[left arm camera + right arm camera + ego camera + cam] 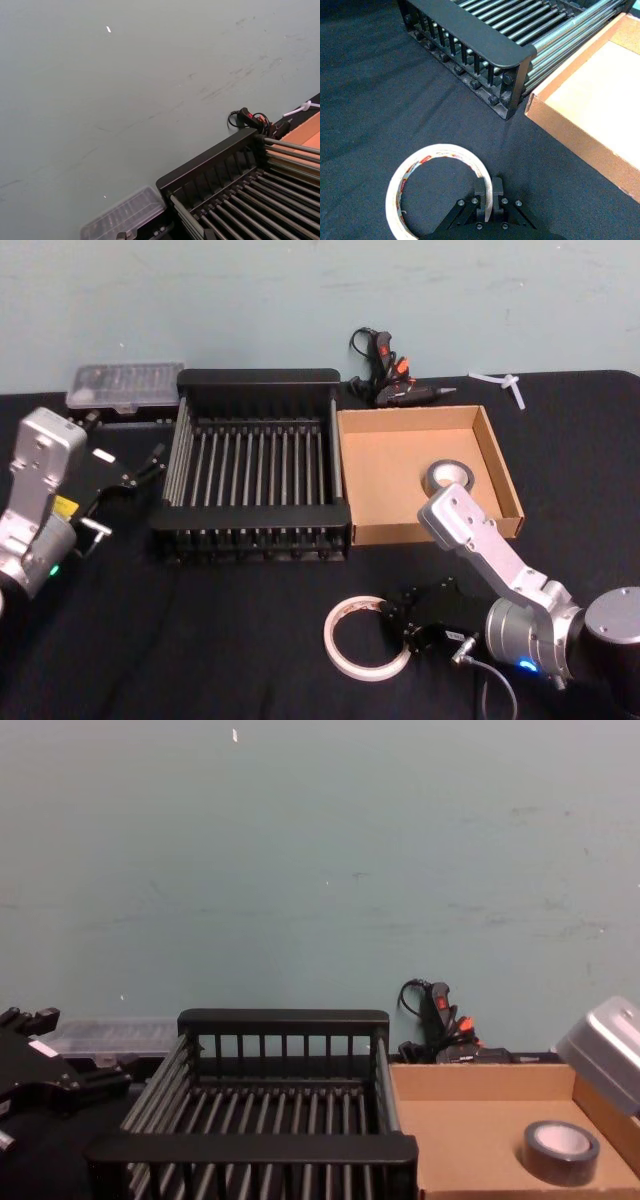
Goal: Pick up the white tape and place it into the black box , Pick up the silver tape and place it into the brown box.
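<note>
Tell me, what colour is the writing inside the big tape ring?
Red, printed on the white tape's inner core; clearest in the right wrist view.

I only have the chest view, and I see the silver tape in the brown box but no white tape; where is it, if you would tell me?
Observer: The white tape lies flat on the black cloth, in front of where the black box and the brown box meet.
Operator: Thanks. Where is the right arm working?
Observer: The right gripper is low over the cloth, at the rim of the ring.
Operator: Is anything inside the black box?
Observer: No, from the head view its slatted floor is bare.
</note>
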You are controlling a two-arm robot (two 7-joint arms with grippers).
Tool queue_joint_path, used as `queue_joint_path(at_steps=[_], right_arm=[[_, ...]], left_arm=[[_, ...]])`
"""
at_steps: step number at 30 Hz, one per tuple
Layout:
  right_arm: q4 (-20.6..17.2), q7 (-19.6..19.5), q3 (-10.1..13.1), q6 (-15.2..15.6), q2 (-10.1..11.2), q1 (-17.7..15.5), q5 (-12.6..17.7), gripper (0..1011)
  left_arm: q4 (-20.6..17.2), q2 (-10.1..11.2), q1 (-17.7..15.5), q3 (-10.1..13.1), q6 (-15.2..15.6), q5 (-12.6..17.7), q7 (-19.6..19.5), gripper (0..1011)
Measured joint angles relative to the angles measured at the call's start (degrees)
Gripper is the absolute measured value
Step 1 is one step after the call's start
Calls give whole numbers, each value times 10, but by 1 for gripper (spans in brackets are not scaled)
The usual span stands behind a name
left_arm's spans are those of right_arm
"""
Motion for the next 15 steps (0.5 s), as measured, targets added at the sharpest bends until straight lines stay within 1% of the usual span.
queue_joint_path(at_steps=[5,11,15], right_arm=[[0,1,1,0,0,0,1,90],[1,8,8,-1,-2,-1,13,90],[-4,9,12,-5,0,0,20,90]], left_arm=[[0,0,0,0,0,0,0,1001],[0,0,0,0,0,0,0,1001],[0,0,0,0,0,0,0,1001]])
